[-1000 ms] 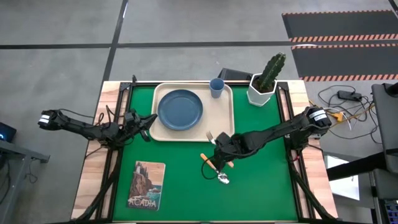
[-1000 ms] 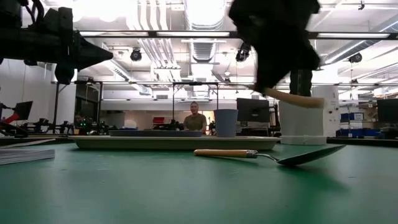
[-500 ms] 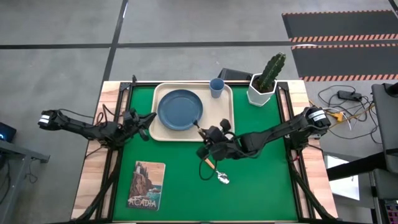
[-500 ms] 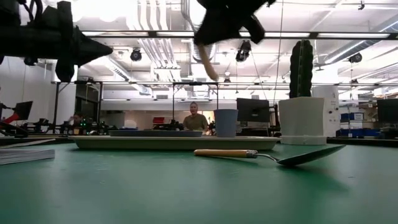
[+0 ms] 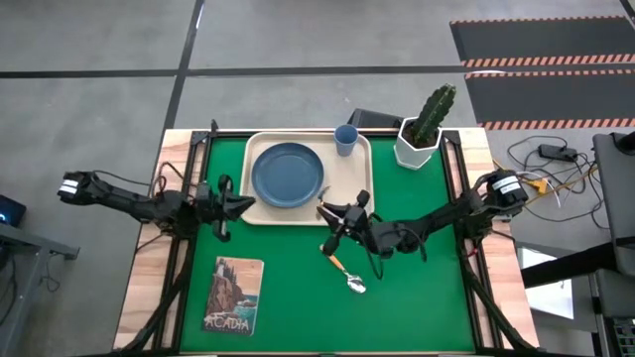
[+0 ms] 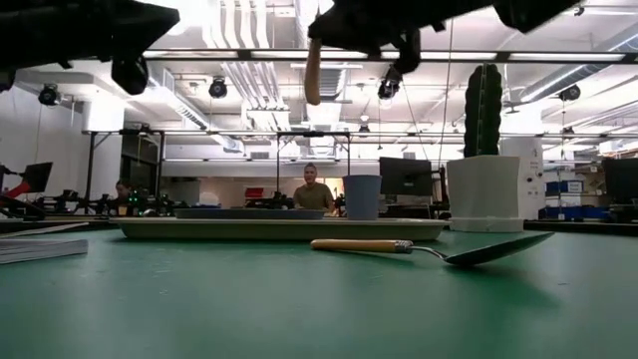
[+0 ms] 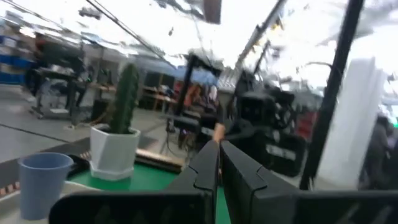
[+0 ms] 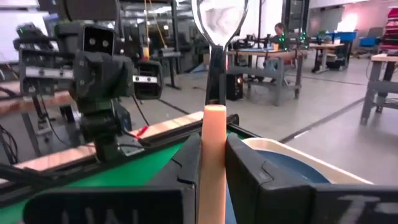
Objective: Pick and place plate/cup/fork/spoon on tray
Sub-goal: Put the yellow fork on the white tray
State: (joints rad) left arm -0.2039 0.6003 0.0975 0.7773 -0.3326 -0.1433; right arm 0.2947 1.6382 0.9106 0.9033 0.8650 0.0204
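Note:
My right gripper (image 5: 335, 215) is shut on the fork (image 8: 213, 124), which has an orange handle and a silver head. It holds it over the tray's near edge, beside the dark blue plate (image 5: 287, 176). The plate and the light-blue cup (image 5: 345, 139) stand on the cream tray (image 5: 349, 183). The spoon (image 5: 342, 270) lies flat on the green mat, its bowl toward the near right. My left gripper (image 5: 243, 203) is shut and empty, raised above the tray's left near corner. My right gripper pinches the fork's orange handle (image 8: 213, 146) between its two fingers, on the handle's upper part, below the metal neck. The fingers point level toward the table's left and lie across the handle. The fork stands nearly upright, head up. Its handle end (image 6: 312, 85) hangs below, lifted clear.
A white pot with a cactus (image 5: 419, 134) stands at the mat's far right corner. A book (image 5: 233, 295) lies at the near left. A person (image 6: 313, 189) sits in the room beyond the table.
My right gripper has carried the fork up and toward the table's left and far side, from above the spoon to the tray's near edge. It has turned the fork from level to nearly upright. My left gripper has risen. The spoon has stayed in place.

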